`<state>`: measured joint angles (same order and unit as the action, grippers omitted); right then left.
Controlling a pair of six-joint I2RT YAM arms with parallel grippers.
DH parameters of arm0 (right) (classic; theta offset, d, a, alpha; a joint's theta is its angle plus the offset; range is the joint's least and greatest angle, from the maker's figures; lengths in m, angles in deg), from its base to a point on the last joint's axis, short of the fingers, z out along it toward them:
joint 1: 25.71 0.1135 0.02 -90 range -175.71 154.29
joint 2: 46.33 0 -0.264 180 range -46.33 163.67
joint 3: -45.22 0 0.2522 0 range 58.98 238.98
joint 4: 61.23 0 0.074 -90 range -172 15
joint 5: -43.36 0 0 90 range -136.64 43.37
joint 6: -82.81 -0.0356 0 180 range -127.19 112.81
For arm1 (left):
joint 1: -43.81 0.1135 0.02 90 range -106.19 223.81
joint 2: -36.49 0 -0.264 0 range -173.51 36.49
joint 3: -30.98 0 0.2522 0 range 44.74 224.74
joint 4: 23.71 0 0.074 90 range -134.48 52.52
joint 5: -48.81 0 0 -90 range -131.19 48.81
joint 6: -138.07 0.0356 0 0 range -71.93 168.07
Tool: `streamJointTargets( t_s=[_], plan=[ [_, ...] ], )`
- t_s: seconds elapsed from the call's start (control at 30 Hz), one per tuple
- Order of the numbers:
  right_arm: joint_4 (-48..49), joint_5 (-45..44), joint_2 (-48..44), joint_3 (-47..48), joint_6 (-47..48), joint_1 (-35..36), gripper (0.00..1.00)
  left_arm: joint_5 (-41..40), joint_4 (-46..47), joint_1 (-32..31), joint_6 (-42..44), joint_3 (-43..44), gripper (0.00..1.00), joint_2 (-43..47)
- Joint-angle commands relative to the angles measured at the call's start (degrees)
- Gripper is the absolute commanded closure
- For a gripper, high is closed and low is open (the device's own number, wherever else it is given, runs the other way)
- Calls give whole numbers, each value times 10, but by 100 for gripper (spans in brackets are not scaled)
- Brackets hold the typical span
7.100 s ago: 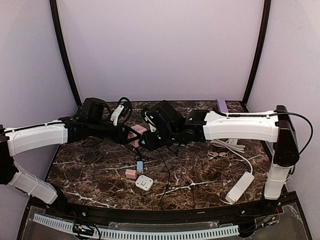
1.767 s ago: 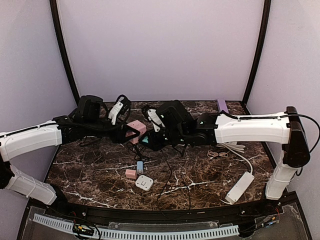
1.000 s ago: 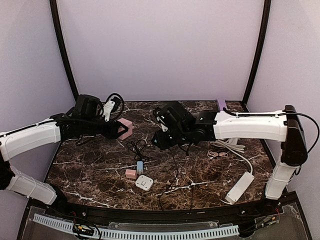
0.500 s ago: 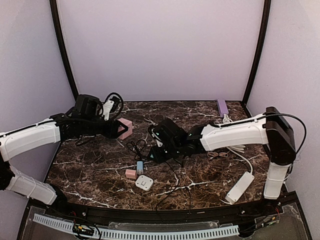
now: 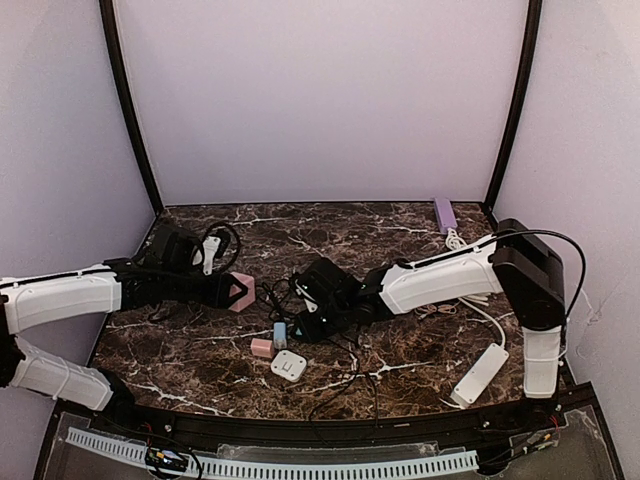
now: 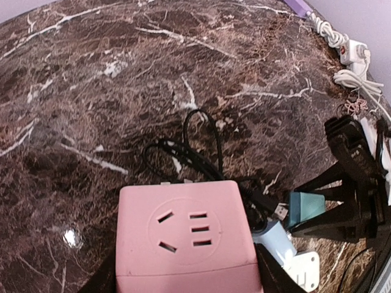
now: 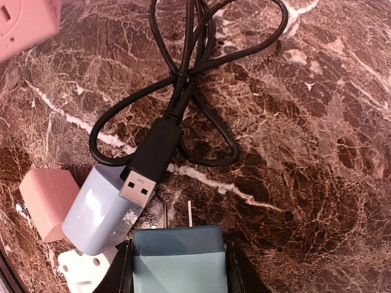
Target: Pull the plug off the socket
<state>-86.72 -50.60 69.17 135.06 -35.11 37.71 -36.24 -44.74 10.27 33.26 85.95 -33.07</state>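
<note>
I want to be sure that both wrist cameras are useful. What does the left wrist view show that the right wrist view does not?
Only left wrist: the full outlet face of the socket, and a white cord at the far edge. Only right wrist: the two bare pins of the plug, and a small pink block. Both: the looped black cable and the light blue adapter.

Socket (image 6: 186, 235) base, plug (image 7: 177, 262) body beyond frame edges.

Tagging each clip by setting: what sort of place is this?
Probably a robot test booth: plain lilac walls, dark marble-patterned tabletop, pink cube socket block and long white power strip as props.
</note>
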Motion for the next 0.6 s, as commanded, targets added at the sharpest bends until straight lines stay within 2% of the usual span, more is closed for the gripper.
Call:
streamJointTargets(
  t_s=[0.0,0.1,0.33,0.57],
  plan=[
    [16,15,11,11,2,4,77,-9,27,0,-15,-43,99,54],
    [19,16,11,8,-1,4,68,-7,27,-1,-19,-73,99,82],
    [31,12,-1,-4,2,5,36,7,49,-11,-30,-127,99,117],
    [38,-10,-44,-33,10,3,16,8,95,-39,-5,-141,99,110]
  ],
)
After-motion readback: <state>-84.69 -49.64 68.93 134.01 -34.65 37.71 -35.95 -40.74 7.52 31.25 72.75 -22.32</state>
